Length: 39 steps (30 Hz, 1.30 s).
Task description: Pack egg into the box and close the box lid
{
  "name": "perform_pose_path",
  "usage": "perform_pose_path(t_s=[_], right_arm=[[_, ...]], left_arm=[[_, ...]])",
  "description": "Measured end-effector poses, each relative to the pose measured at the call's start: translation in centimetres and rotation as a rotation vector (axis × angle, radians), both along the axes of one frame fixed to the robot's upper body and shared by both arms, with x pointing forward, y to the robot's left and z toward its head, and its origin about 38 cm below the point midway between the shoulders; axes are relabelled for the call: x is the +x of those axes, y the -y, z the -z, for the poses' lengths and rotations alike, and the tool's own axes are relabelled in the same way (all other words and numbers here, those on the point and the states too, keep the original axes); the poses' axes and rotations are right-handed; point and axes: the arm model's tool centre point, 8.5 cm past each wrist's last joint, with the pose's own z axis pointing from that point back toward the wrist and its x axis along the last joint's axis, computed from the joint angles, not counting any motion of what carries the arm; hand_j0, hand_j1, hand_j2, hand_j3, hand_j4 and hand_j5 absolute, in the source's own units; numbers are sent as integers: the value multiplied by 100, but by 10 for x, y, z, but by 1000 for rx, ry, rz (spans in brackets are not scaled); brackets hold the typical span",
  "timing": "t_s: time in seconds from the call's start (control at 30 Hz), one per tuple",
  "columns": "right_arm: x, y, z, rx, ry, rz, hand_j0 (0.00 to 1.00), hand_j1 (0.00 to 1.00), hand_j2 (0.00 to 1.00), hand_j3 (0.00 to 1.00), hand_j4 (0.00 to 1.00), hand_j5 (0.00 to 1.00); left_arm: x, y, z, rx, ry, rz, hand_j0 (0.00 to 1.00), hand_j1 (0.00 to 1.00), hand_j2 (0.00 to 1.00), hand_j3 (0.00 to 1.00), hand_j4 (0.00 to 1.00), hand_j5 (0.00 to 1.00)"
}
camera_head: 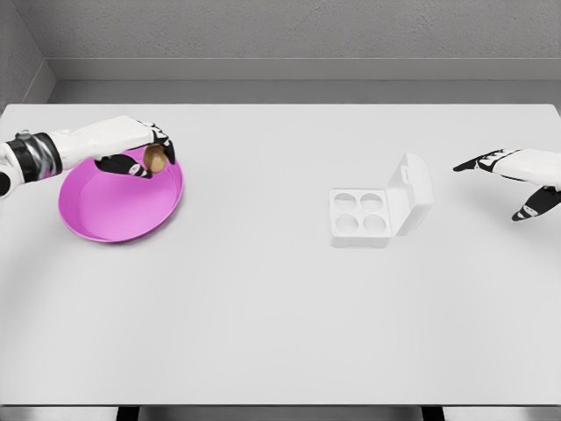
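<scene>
While right robot hand (517,175) hovers spread, left robot hand (140,145) apparently pinches egg (154,158).

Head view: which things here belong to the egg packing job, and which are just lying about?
In the job:
- egg, gripped by left hand
- pink bowl
- egg box, lid up
- right hand, open, idle

Lying about:
- nothing; only the table

No text, label, brand, number or sign can be read anywhere in the head view.
</scene>
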Motion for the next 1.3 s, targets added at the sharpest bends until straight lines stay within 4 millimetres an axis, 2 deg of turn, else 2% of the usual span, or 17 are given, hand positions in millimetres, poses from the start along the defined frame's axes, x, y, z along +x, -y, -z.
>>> perform_pose_path(t_s=[0.93,1.3], right_arm=[[1,-1,0,2,1,-1,100,100,100,100,100,100],[1,-1,0,2,1,0,100,100,100,100,100,100]], left_arm=[[2,44,-1,-62,19,72,49,49,49,49,49,49],[4,70,0,-112,23,105,49,49,49,49,49,49]])
